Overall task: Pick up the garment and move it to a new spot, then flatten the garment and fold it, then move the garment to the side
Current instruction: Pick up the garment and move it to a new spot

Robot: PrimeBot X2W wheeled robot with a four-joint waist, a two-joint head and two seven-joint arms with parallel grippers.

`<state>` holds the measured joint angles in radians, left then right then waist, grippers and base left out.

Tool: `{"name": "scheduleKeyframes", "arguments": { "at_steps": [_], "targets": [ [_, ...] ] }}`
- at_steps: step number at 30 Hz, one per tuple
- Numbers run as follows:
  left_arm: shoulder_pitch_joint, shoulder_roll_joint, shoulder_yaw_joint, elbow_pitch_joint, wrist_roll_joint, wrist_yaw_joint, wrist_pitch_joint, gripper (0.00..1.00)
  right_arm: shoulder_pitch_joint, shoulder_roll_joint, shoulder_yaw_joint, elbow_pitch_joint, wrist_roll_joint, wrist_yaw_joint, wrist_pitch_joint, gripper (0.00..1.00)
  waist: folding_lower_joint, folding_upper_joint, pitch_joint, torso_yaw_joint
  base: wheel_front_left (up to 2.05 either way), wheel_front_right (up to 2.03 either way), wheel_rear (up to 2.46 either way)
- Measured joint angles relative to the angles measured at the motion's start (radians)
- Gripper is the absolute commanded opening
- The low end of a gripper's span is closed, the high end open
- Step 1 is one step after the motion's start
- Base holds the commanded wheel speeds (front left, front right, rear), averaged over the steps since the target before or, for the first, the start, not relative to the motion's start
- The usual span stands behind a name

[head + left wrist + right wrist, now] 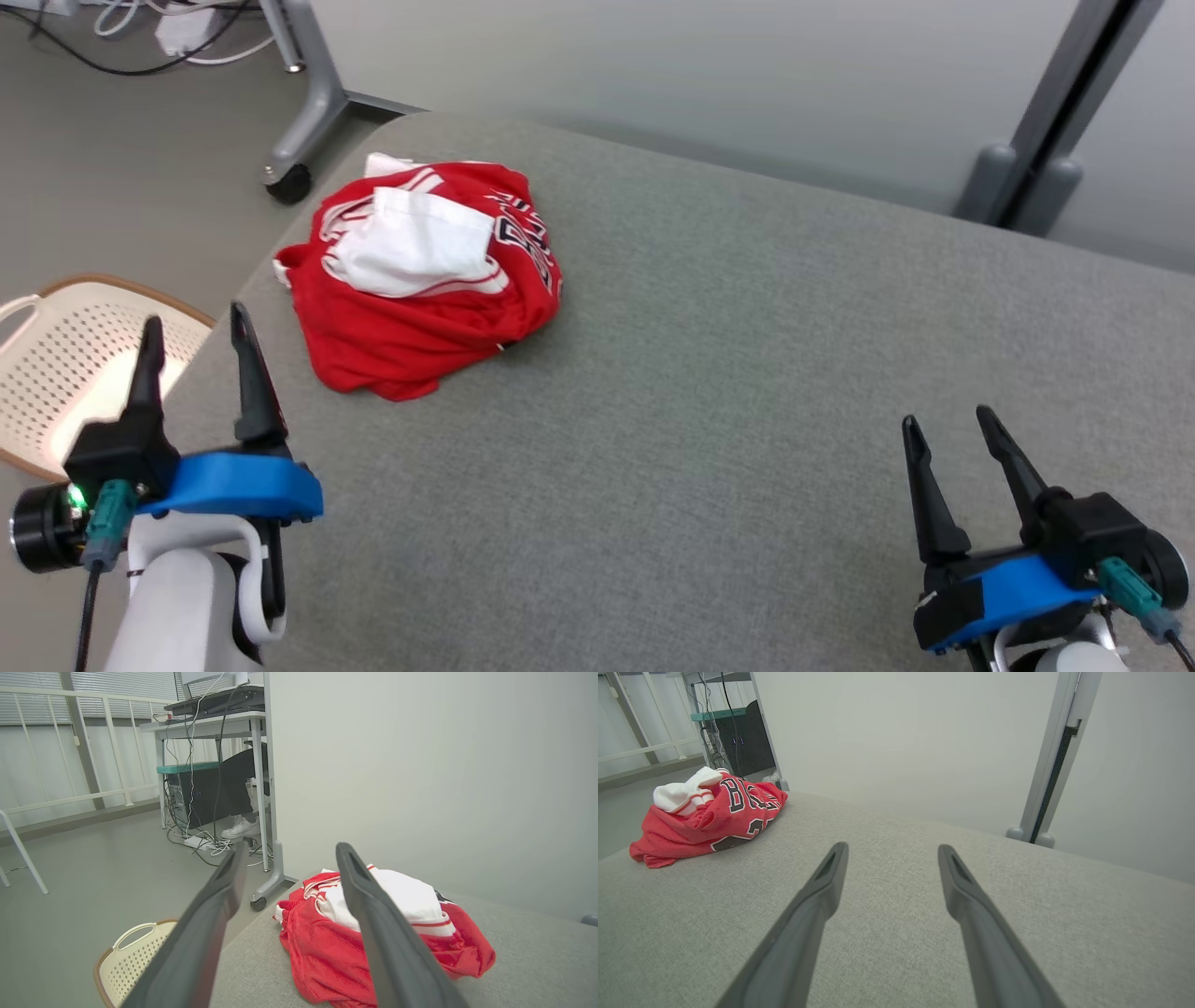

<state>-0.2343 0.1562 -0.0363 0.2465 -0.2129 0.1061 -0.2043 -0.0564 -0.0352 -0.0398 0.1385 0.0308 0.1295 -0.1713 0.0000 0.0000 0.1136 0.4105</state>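
While the garment [420, 280] lies in a crumpled heap near the far left corner of the grey top [747, 392], both grippers hover clear of it with nothing in them. It is a red jersey with white cloth bunched on its upper side and black lettering along its right flank, and its left edge sits close to the top's rounded edge. The left gripper [194, 315] shows at the lower left of the head view, above the top's left edge, with its fingers spread wide and pointing towards the garment. The nearer fingertip is near the heap's front left but does not touch it. In the left wrist view one finger crosses in front of the garment [322, 956] and the other in front of the floor [93, 882]. A cream perforated basket [56, 373] with a brown rim stands on the floor just beside the top, under that gripper. The right gripper [945, 416] is at the lower right, well apart from the garment, its fingers equally wide over bare grey fabric. From its wrist view the heap [691, 821] lies far off to the left. A desk leg [313, 103] on a caster [288, 184] stands on the floor by the far left corner, and a person's white shoe [240, 828] shows under the desk.
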Motion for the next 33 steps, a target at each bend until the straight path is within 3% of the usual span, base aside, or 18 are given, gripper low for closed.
{"name": "scheduleKeyframes", "arguments": {
  "at_steps": [11, 19, 27, 33],
  "targets": [
    [-0.323, 0.108, 0.051, 0.101, -0.025, -0.036, 0.026, 1.00, -0.065, -0.050, -0.019, -0.092, -0.021, 0.000, 0.036, 1.00, 0.0002, 0.0000, 0.158, -0.149, 0.00, 0.00, 0.00],
    [-0.487, 0.164, 0.046, 0.296, -0.042, -0.083, 0.081, 1.00, -0.086, -0.059, -0.037, -0.156, -0.030, 0.000, 0.055, 1.00, 0.0002, 0.0000, 0.257, -0.225, 0.00, 0.00, 0.00],
    [-0.546, 0.169, 0.016, 0.550, -0.062, -0.126, 0.190, 1.00, -0.102, -0.064, -0.050, -0.186, -0.030, 0.000, 0.056, 1.00, 0.0002, 0.0000, 0.317, -0.251, 0.00, 0.00, 0.00],
    [-0.559, 0.125, 0.009, 0.690, -0.105, -0.158, 0.251, 1.00, -0.105, -0.063, -0.055, -0.189, -0.030, 0.000, 0.056, 1.00, 0.0001, 0.0000, 0.332, -0.249, 0.00, 0.00, 0.00]
  ]
}}
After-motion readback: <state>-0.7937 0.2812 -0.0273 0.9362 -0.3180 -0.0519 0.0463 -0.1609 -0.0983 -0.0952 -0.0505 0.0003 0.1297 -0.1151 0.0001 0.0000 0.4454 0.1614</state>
